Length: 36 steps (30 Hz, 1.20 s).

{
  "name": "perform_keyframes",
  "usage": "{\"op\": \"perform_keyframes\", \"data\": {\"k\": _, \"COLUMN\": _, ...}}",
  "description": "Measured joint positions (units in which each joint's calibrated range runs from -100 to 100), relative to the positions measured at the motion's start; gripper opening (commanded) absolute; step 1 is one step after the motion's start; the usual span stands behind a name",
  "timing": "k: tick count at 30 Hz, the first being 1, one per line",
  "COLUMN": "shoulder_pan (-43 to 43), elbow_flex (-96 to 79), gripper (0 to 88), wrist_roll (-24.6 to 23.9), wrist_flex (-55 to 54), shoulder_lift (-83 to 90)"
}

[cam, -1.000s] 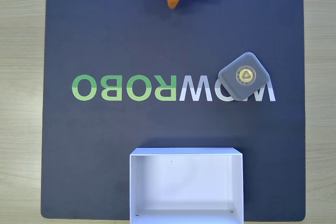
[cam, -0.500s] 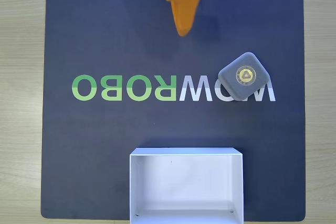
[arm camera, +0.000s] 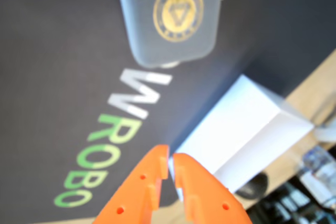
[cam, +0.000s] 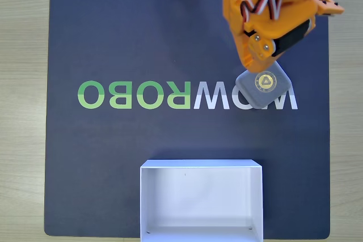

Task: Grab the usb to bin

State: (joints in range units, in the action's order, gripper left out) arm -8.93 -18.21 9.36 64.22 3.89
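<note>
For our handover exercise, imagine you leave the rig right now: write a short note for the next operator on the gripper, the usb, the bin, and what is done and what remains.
Gripper: fingers shut, holding nothing. In the fixed view the arm hangs over the mat's upper right, covering the usb's upper corner.
Usb: flat on the mat, on the white end of the printed lettering, emblem up.
Bin: at the mat's bottom edge in the fixed view, open and with nothing in it.
Done: the arm is positioned over the usb; no grasp yet.
Left: open the fingers, close on the usb, lift, carry it to the bin, release.
</note>
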Motion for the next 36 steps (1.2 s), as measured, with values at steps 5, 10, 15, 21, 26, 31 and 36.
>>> {"op": "perform_keyframes", "data": {"k": 5, "shoulder_pan": -4.6, "elbow_flex": 0.3, "gripper": 13.9, "wrist_roll": 0.0, "wrist_flex": 0.0, "shoulder_lift": -2.7}}
{"op": "perform_keyframes", "data": {"k": 10, "shoulder_pan": -5.2, "elbow_flex": 1.1, "gripper": 17.3, "wrist_roll": -0.4, "wrist_flex": 0.2, "shoulder_lift": -5.5}}
{"op": "perform_keyframes", "data": {"k": 15, "shoulder_pan": -5.9, "elbow_flex": 5.1, "gripper": 27.1, "wrist_roll": -3.1, "wrist_flex": 2.4, "shoulder_lift": -10.5}}
{"op": "perform_keyframes", "data": {"k": 21, "shoulder_pan": -5.4, "elbow_flex": 8.2, "gripper": 44.4, "wrist_roll": -4.9, "wrist_flex": 8.7, "shoulder_lift": -14.6}}
{"op": "perform_keyframes", "data": {"k": 26, "shoulder_pan": -5.6, "elbow_flex": 8.5, "gripper": 48.4, "wrist_roll": -4.9, "wrist_flex": 10.4, "shoulder_lift": -17.7}}
{"op": "perform_keyframes", "data": {"k": 31, "shoulder_pan": -5.7, "elbow_flex": 8.6, "gripper": 48.6, "wrist_roll": -3.7, "wrist_flex": 10.7, "shoulder_lift": -21.2}}
{"op": "perform_keyframes", "data": {"k": 36, "shoulder_pan": -5.5, "elbow_flex": 11.8, "gripper": 48.3, "wrist_roll": -2.0, "wrist_flex": 10.5, "shoulder_lift": -25.6}}
